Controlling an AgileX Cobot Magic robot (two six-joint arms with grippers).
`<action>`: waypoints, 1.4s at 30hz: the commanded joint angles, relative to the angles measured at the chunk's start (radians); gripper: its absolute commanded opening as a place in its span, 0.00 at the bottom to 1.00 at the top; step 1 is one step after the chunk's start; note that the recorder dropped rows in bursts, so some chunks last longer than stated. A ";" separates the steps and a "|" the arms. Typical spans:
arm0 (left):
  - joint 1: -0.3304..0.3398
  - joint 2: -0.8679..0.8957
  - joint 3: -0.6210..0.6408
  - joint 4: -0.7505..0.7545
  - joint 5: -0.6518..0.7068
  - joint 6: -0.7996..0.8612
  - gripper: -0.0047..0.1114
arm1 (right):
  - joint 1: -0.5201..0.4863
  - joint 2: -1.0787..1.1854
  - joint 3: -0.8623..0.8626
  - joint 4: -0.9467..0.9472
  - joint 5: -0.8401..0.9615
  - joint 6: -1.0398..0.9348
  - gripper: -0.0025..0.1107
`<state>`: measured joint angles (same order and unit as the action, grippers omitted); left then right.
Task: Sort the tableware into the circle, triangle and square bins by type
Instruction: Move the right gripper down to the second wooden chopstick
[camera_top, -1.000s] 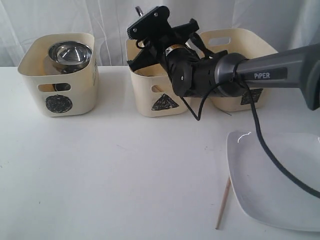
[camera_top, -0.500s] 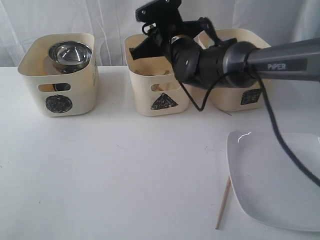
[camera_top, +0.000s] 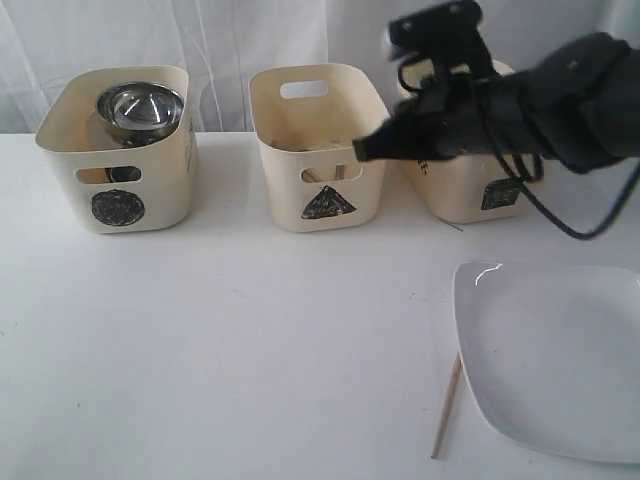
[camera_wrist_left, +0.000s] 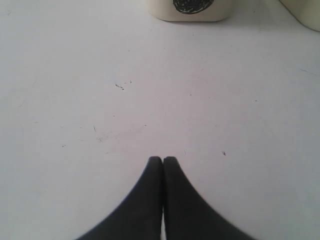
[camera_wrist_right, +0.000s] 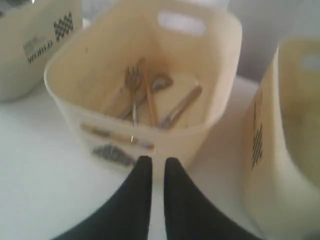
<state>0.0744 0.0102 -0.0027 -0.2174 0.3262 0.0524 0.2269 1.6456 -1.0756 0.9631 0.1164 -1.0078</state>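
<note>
the right arm (camera_top: 560, 100) has swung off the triangle bin (camera_top: 280, 170) and now hangs blurred in front of the square bin (camera_top: 455, 195), covering most of its rim. the triangle bin's handle slot shows whole again, and its rim all but the front right corner. the right gripper (camera_wrist_right: 158, 162) has its fingers drawn nearly together, with a thin slit between them and nothing in it. beyond its tips the triangle bin holds a fork (camera_wrist_right: 133, 82) among other long pieces. the left gripper (camera_wrist_left: 163, 161) is clenched, tips touching and empty, well above the bare table (camera_top: 250, 350). the circle bin (camera_top: 160, 190) stands apart on the left, with a steel bowl (camera_top: 140, 108) sitting high near its rim. one chopstick (camera_top: 446, 405) lies on the table along the left edge of the white plate (camera_top: 560, 370). its upper end is close against that edge, and i cannot tell if they touch. the plate runs off the view's right edge. a wide stretch of table lies open between the bins and the near edge.
</note>
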 joint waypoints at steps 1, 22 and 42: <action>-0.006 -0.008 0.003 -0.006 0.029 0.001 0.04 | -0.048 -0.125 0.178 0.004 0.179 0.142 0.02; -0.006 -0.008 0.003 -0.006 0.029 0.001 0.04 | 0.264 -0.526 0.454 -0.877 0.634 1.501 0.02; -0.006 -0.008 0.003 -0.006 0.029 0.001 0.04 | 0.264 -0.314 0.447 -0.695 0.216 1.257 0.40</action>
<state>0.0744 0.0102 -0.0027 -0.2174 0.3262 0.0524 0.4886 1.3196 -0.6262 0.2349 0.4244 0.2586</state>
